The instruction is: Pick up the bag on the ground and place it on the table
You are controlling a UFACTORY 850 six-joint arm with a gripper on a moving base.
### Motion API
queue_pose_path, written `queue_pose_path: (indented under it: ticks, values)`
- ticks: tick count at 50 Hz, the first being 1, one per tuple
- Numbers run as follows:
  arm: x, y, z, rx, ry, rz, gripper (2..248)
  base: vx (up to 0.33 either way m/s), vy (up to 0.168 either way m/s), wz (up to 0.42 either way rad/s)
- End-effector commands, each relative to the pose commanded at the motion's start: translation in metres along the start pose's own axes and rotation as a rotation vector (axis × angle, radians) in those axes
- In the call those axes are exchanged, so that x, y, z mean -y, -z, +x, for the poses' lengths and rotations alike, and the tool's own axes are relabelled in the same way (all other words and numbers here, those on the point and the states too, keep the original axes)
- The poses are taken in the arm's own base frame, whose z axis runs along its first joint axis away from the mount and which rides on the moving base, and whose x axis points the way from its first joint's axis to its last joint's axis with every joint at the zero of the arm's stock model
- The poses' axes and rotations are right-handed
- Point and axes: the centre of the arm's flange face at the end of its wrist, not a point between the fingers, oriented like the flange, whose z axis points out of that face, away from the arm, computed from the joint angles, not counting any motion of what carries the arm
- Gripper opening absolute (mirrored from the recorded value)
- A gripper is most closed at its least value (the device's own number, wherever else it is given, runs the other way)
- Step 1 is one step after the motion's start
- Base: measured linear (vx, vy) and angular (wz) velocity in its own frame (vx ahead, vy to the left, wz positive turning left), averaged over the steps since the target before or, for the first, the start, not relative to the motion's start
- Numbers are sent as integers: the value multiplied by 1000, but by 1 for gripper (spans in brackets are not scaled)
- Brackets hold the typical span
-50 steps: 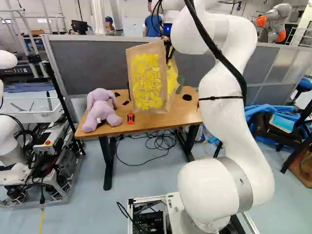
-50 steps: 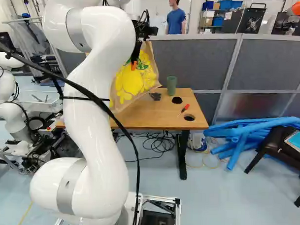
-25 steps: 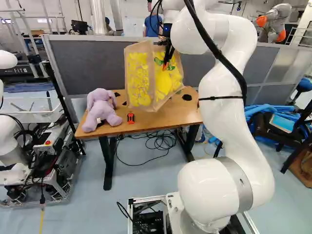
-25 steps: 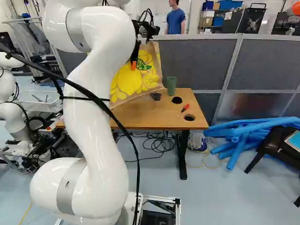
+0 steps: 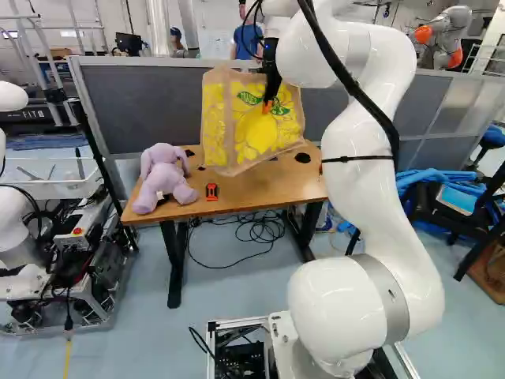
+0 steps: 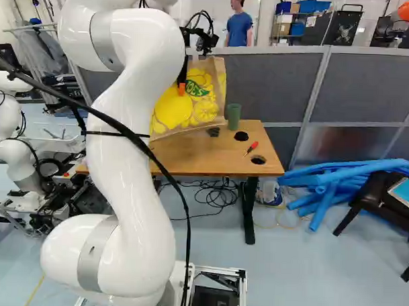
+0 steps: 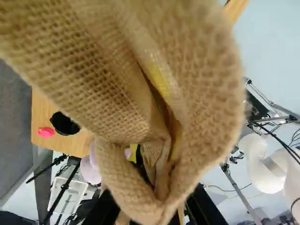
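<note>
Bag (image 5: 256, 130) has swung round since the last frame, lemon side broader now. Gripper (image 5: 269, 105): jaws pinching its gathered rim. It hangs upper middle of the left base view, apparently over the table (image 5: 276, 188); contact unclear. Best let the swing die (floppy burlap, likely slumps), then lower gently between toy rabbit (image 5: 164, 178) and green cup (image 6: 233, 116), releasing once supported.

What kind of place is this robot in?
Probably a robotics lab: there's another robot beyond the grey partition, a metal-framed robot cart beside the table, and tangled cables on the floor underneath.
</note>
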Motion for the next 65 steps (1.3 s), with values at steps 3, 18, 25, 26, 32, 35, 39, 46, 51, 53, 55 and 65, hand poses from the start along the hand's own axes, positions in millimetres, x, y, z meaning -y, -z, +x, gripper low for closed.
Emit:
queue_pose_path:
  ticks: [3, 18, 25, 26, 32, 35, 39, 46, 51, 53, 55, 65]
  values:
    - [0, 0, 0, 0, -32, 0, 22, 0, 0, 0]
    - [0, 0, 0, 0, -178, 0, 22, 0, 0, 0]
    - [0, 0, 0, 0, -195, 0, 22, 0, 0, 0]
    - [0, 0, 0, 0, -196, 0, 22, 0, 0, 0]
    - [0, 0, 0, 0, -198, 0, 22, 0, 0, 0]
    - [0, 0, 0, 0, -199, 0, 22, 0, 0, 0]
    - [0, 0, 0, 0, -199, 0, 22, 0, 0, 0]
    - [0, 0, 1, 0, -200, 0, 22, 0, 0, 0]
    - [-1, 0, 2, 0, -202, 0, 22, 0, 0, 0]
    - [-1, 0, 2, 0, -203, 0, 22, 0, 0, 0]
    - [-1, 0, 3, 0, -203, 0, 22, 0, 0, 0]
    - [-3, 0, 5, 1, -208, 1, 22, 0, 0, 0]
